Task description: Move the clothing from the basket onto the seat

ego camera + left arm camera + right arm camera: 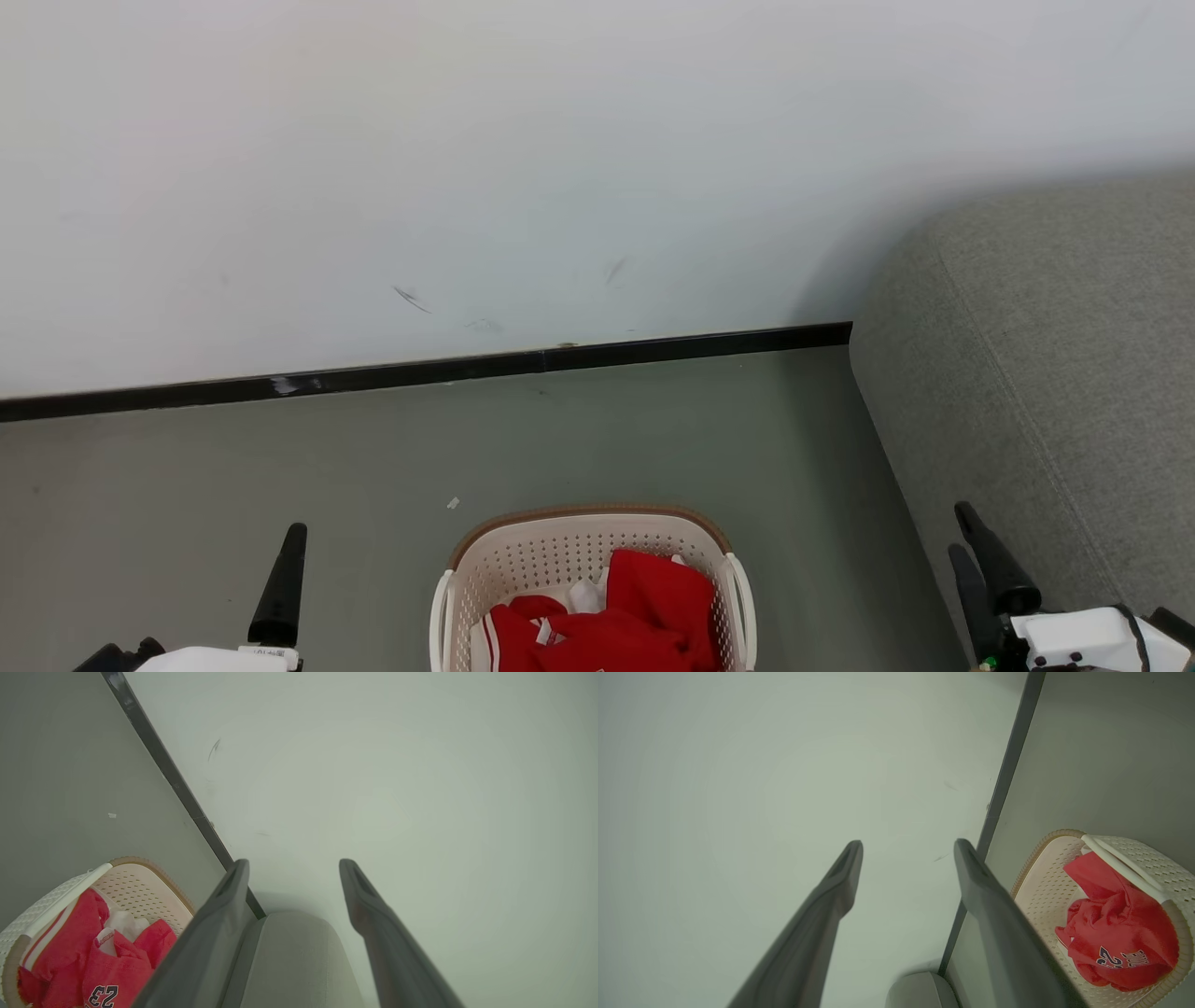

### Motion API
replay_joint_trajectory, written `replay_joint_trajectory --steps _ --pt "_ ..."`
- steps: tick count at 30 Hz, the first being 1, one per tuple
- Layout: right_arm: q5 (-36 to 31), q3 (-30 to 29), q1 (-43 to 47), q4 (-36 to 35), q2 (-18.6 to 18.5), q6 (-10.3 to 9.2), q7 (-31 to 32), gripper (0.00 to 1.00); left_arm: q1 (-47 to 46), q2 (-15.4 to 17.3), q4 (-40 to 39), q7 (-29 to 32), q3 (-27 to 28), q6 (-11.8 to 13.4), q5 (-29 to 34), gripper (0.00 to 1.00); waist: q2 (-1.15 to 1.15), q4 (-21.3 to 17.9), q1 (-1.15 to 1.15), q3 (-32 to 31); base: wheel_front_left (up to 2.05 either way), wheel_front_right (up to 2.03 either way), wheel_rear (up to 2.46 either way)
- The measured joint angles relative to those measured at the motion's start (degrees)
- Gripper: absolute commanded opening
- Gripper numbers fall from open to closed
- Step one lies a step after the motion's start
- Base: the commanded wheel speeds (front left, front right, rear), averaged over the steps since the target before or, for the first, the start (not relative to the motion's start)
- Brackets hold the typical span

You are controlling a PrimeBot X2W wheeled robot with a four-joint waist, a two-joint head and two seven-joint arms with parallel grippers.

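The basket (523, 560), cream perforated plastic with a brown rim, stands on the floor at the bottom centre of the head view. The clothing (644, 607), bright red with white parts, lies crumpled inside it; a dark number shows on one piece (100, 995). The grey woven seat (1055, 392) rises to the basket's right. My left gripper (294, 863) is open and holds nothing, left of the basket, one finger (280, 579) showing in the head view. My right gripper (959, 529) is open and holds nothing, right of the basket, close to the seat's front. The wrist views also show the basket (1045, 896) and the clothing (1120, 933).
A white wall (560, 168) with a black skirting board (420, 373) runs behind the basket. Grey floor (280, 448) lies between wall and basket, with a small white scrap (453, 503) on it. The seat's rounded corner (289, 961) sits against the wall.
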Motion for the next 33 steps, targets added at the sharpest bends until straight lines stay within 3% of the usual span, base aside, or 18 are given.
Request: replay_joint_trajectory --steps 12,19,25,33 --pt "-10.65 0.13 -0.03 -1.44 -0.26 0.0 -2.1 1.0 -0.37 0.41 -2.97 -2.52 -0.41 0.47 12.38 1.0 0.0 0.06 0.6 -0.47 0.0 0.0 0.0" --pt "-17.0 0.92 -0.02 -2.13 -0.24 0.0 -3.52 1.0 -0.46 1.1 -4.25 -3.98 -2.52 1.11 20.79 1.0 0.0 0.11 0.77 -0.79 0.0 0.0 0.0" --pt "-22.79 1.3 -0.02 -2.81 -0.23 0.0 -4.57 1.0 -0.46 1.13 -4.99 -5.17 -3.93 2.03 27.43 1.0 0.0 0.18 0.75 -0.97 0.0 0.0 0.0" --pt "-31.2 2.16 0.28 -3.14 -0.23 0.04 -6.02 1.0 -0.4 1.14 -5.11 -6.94 -5.58 4.04 35.13 1.0 0.0 0.28 0.38 -1.01 0.0 0.0 0.0"
